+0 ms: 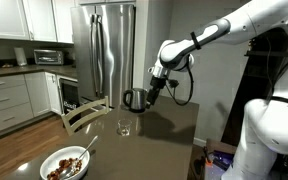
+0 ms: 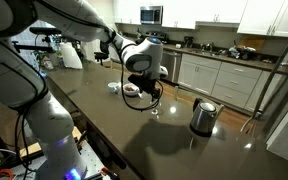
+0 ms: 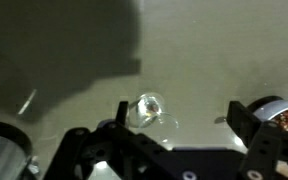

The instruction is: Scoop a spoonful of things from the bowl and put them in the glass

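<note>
White bowl (image 1: 47, 163) has the spoon (image 1: 84, 152) propped handle-out, likely for an easy grab. Your gripper (image 1: 154, 97) hangs spread and empty near the glass (image 1: 124, 127), which stands clear for pouring.

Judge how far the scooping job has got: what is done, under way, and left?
Done: a few small pieces are in the glass; more pieces lie in the bowl. Under way: the open hand hovers near the glass, holding nothing. Left: take the spoon, scoop, tip into the glass.

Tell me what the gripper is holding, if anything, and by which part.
Nothing. The gripper is open and empty near the glass; the spoon rests untouched in the bowl.
</note>
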`<state>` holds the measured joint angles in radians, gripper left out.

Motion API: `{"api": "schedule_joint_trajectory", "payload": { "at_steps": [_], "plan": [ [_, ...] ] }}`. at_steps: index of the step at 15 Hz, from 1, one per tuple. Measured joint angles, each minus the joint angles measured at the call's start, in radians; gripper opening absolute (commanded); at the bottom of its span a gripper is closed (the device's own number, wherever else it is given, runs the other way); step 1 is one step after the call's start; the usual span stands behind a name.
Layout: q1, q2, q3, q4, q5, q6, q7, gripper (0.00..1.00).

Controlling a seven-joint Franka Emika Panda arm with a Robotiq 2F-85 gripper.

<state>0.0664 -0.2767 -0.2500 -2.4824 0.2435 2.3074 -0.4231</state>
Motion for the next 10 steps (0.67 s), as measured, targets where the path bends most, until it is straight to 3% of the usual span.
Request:
{"api": "schedule_joint_trajectory", "payload": {
  "at_steps": [5,10],
  "plan": [
    [0.043,0.164,0.026,0.119,0.285,-0.012,-0.221,1.0],
    [0.037,0.266,0.108,0.185,0.405,-0.043,-0.286,1.0]
  ]
}}
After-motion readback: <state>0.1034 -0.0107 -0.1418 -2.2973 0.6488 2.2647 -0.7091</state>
